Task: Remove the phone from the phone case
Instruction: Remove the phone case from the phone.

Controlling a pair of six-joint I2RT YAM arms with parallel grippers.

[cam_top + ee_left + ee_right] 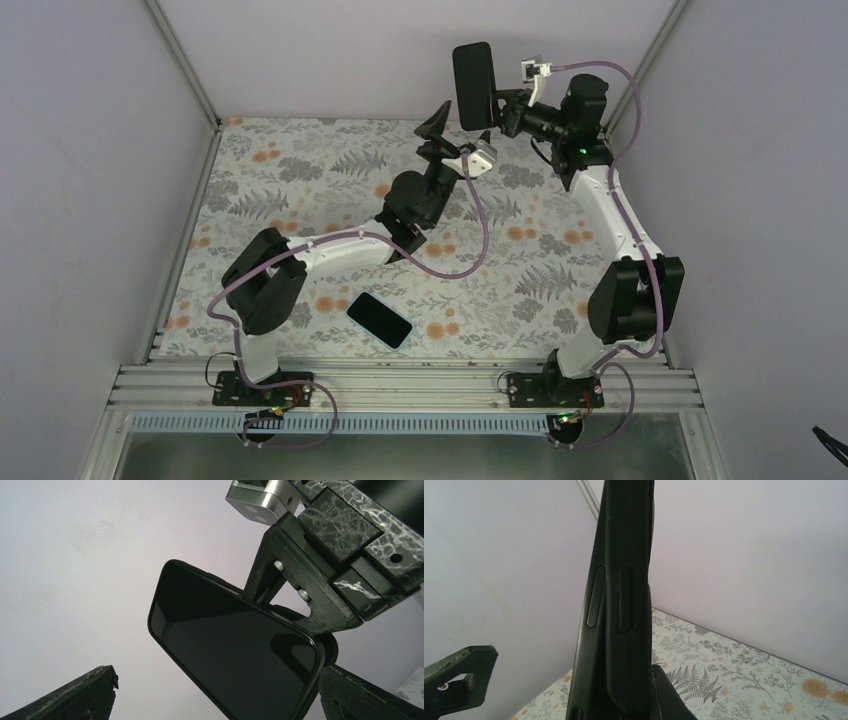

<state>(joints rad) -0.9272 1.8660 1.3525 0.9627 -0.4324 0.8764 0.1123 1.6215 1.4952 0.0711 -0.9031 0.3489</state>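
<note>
I see right pincer (495, 108) clamped on matte black phone case (472, 85); left pincer (440, 136) apart. Left wrist and top external views show glossy phone (225, 652) face.

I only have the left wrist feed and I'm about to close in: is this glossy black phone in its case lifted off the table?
Observer: Yes. The right fingers hold the black cased phone in the air, clear of the floral-print table.
Operator: What does the right wrist camera face?
Observer: Its long side edge, with two slim buttons.
Operator: Anything lying below?
Observer: A second flat black slab lies on the table, near its front edge.
</note>
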